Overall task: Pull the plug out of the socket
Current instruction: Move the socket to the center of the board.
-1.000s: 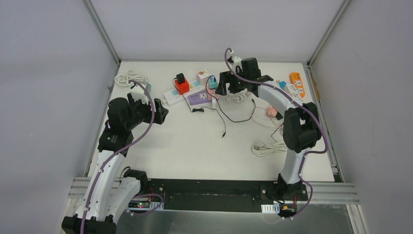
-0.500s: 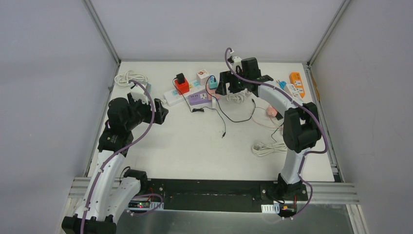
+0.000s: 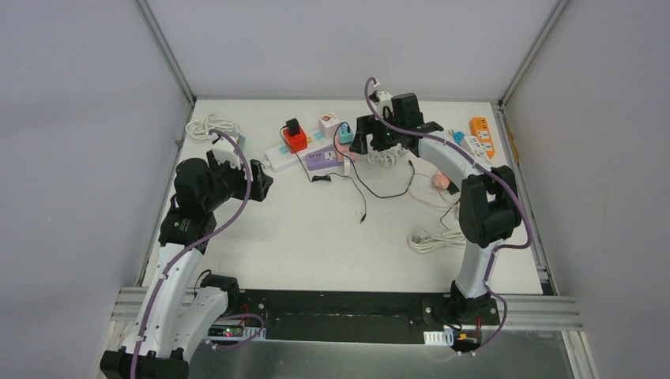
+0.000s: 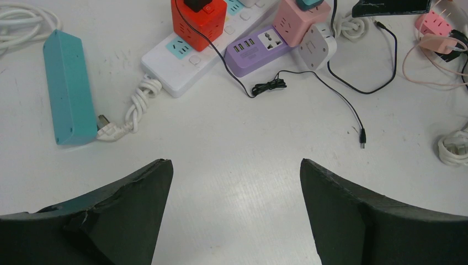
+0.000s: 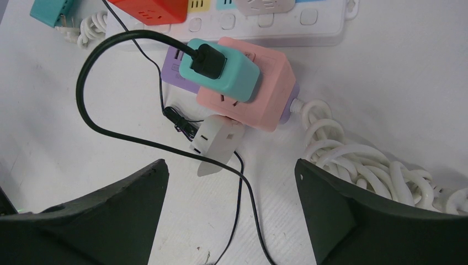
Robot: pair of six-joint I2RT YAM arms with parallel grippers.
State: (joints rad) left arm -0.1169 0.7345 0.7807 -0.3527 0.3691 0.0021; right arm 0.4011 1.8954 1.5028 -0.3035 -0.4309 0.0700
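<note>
A white table [image 3: 316, 237] between grey walls carries clustered power strips. The pink cube socket [image 5: 265, 105] holds the teal plug [image 5: 226, 72] in its top face and a white adapter [image 5: 218, 135] on its side. The right gripper [image 5: 229, 165] hangs just above them with its jaws wide. The left gripper [image 4: 236, 165], equally wide, holds nothing over the table. Neither arm has moved since a second ago.

Matt plastic on the teal plug [image 5: 238, 77] and the pink socket cube [image 5: 267, 102]; beside that cube, a smooth white cord [image 5: 342, 154] on the matt counter [image 5: 397, 83].
</note>
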